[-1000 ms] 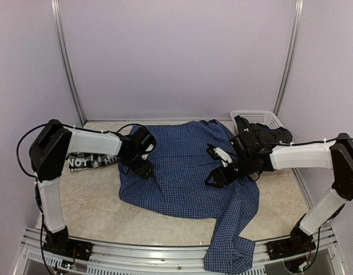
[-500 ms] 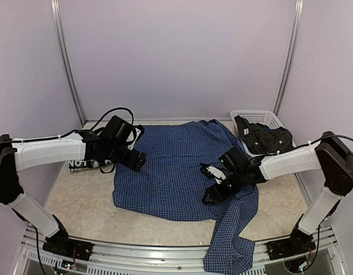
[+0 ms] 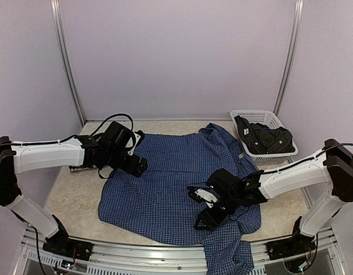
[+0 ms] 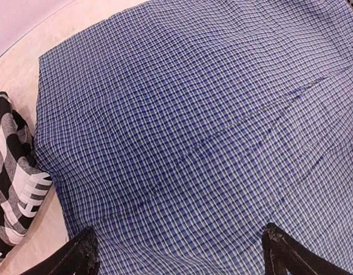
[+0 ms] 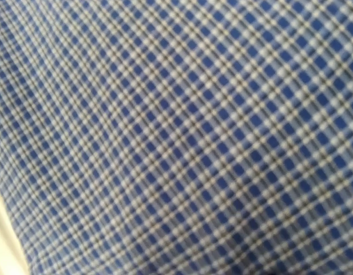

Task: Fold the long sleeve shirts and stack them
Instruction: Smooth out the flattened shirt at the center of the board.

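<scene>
Across the table [image 3: 67, 197] centre, blue checked shirt [image 3: 165, 183] lies spread; left pincer [image 4: 182, 252] wide apart above its left part; right pincer [image 3: 206, 216] low on it, partly open; plaid shirt [image 4: 13, 172] folded far left.

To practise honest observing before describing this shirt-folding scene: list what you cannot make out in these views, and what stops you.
- Plaid shirt: top view, mostly behind the left arm; left wrist view, cut by the left edge.
- Blue shirt: its hanging sleeve runs off the top view's bottom edge.
- Right wrist view: blurred blue check only; fingers of the right pincer absent.
- Dark garment in the basket: crumpled, kind unclear.
</scene>
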Tool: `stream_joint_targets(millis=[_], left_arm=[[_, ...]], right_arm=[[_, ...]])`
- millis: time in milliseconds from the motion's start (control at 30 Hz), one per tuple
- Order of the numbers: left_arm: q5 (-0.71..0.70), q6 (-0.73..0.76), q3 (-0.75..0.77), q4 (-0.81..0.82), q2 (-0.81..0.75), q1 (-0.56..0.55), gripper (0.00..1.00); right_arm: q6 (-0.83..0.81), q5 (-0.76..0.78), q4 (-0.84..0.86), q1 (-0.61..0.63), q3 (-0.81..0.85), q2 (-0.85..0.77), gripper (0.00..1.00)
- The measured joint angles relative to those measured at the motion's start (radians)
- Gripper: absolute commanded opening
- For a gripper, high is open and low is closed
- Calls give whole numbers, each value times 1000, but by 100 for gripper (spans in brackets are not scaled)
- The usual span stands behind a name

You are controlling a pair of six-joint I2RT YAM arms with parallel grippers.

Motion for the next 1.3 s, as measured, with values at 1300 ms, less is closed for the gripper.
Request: stream_joint_targets(millis=[1300], left_arm=[[79,12,-3,-97,267,-25,88]], right_arm=[[-156,212,-107,-687,933,625,65]])
